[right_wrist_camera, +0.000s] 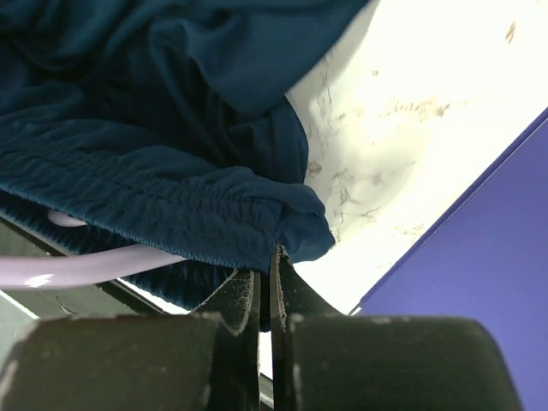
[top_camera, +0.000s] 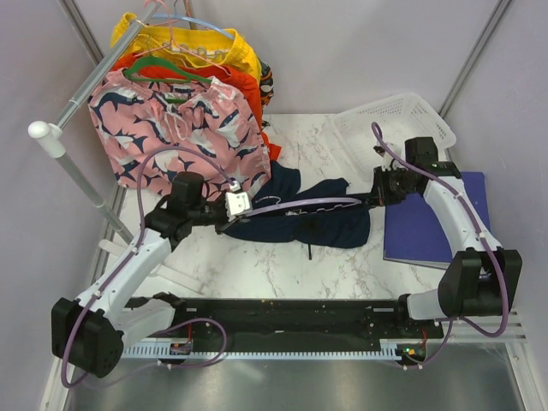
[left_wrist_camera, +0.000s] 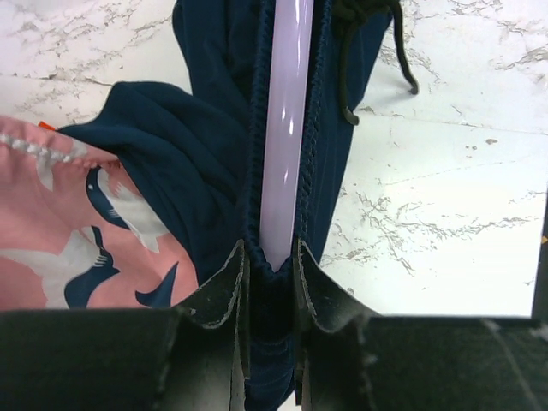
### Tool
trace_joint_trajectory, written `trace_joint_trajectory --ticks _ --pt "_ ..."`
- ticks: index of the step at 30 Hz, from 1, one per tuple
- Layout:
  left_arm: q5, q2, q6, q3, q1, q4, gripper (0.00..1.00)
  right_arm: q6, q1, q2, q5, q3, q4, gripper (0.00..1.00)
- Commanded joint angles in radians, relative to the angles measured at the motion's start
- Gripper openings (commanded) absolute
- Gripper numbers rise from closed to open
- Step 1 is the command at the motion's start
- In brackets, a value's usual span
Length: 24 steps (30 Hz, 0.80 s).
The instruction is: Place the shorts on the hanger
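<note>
The navy shorts (top_camera: 325,224) hang stretched between my two grippers just above the marble table. The pale hanger (top_camera: 300,204) runs along the waistband between them. In the left wrist view the hanger's bar (left_wrist_camera: 285,128) lies inside the open waistband of the shorts (left_wrist_camera: 205,163), and its end reaches the jaws. My left gripper (top_camera: 240,205) (left_wrist_camera: 270,257) is shut on the left end of the waistband. My right gripper (top_camera: 374,197) (right_wrist_camera: 265,270) is shut on the right end of the shorts (right_wrist_camera: 154,128), with the hanger (right_wrist_camera: 86,267) beside it. The drawstring (left_wrist_camera: 345,77) dangles.
Pink shark-print shorts (top_camera: 171,128) (left_wrist_camera: 60,223) hang on a rail (top_camera: 86,86) at the back left, touching the navy shorts, with orange and yellow shorts (top_camera: 231,60) behind. A white basket (top_camera: 394,120) stands back right. A purple folder (top_camera: 437,218) (right_wrist_camera: 479,257) lies under the right arm.
</note>
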Motion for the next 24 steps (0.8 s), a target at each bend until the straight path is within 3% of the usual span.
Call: trace_joint_trajectory --ticks 1,5,8,9,10,12,16,18,24 --pt "-0.206 0.06 0.07 0.092 -0.034 -0.102 0.02 -0.101 -0.049 -0.018 0.114 0.146 -0.044 0.0" --pt "-0.269 0.131 -0.002 0.192 -0.141 -0.104 0.02 -0.119 0.027 -0.028 0.101 0.185 -0.089 0.0" --pt "-0.29 0.16 -0.051 0.25 -0.189 -0.102 0.02 -0.15 0.074 -0.023 0.076 0.237 -0.126 0.14" --pt "-0.274 0.163 -0.062 0.261 -0.191 -0.104 0.02 -0.168 0.081 -0.017 0.064 0.255 -0.144 0.42" --pt "-0.269 0.165 -0.068 0.27 -0.191 -0.107 0.02 -0.185 0.081 -0.012 0.053 0.297 -0.179 0.57" --pt "-0.263 0.166 -0.074 0.288 -0.191 -0.131 0.02 -0.266 0.081 -0.008 0.013 0.355 -0.209 0.78" --pt "-0.208 0.166 -0.08 0.319 -0.191 -0.171 0.02 -0.428 0.115 -0.028 -0.146 0.404 -0.232 0.84" --pt "-0.187 0.176 -0.099 0.345 -0.191 -0.181 0.02 -0.498 0.216 -0.023 -0.162 0.426 -0.227 0.83" --pt "-0.125 0.159 -0.134 0.384 -0.189 -0.204 0.02 -0.512 0.399 -0.057 -0.234 0.32 -0.053 0.83"
